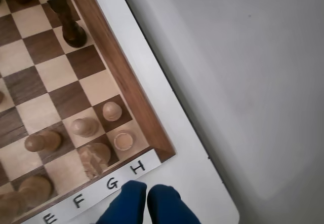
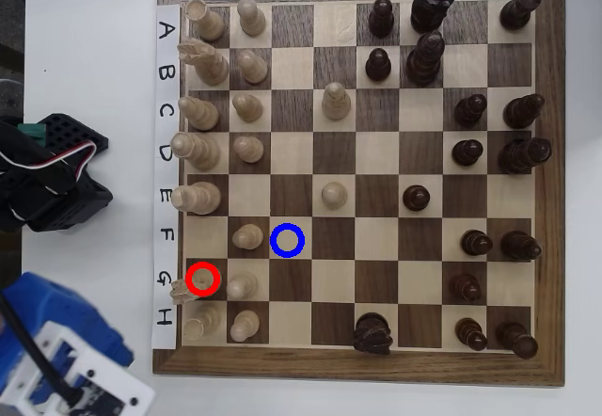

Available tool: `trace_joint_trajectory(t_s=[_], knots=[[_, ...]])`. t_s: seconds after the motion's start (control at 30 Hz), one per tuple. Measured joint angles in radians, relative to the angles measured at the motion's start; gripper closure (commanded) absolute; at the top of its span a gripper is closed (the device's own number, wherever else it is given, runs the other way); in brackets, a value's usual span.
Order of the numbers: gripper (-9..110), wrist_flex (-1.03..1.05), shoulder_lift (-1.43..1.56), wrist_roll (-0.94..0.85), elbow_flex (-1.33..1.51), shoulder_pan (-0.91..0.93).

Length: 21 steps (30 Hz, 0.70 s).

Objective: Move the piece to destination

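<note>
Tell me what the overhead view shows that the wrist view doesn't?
Only the overhead view shows the whole chessboard, the blue ring on its light square, and the red ring. The wrist view shows the blue gripper, fingertips close together beside the letter labels. Both show the cream knight on the G row near the pawns.

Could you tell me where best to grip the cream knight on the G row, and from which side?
Grip the knight low on its rounder body, below the irregular carved head, coming from above. Close neighbours, the rook and pawn, suggest closing the gripper along the clearer board-edge line.
</note>
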Motion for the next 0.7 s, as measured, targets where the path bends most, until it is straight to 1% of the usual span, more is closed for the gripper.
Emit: trace_joint_trajectory(t_s=[0.23,0.7], knots=[[98,0.044,-0.069,0.160,-0.006,-0.106],[96,0.063,-0.193,0.342,0.012,-0.264]])
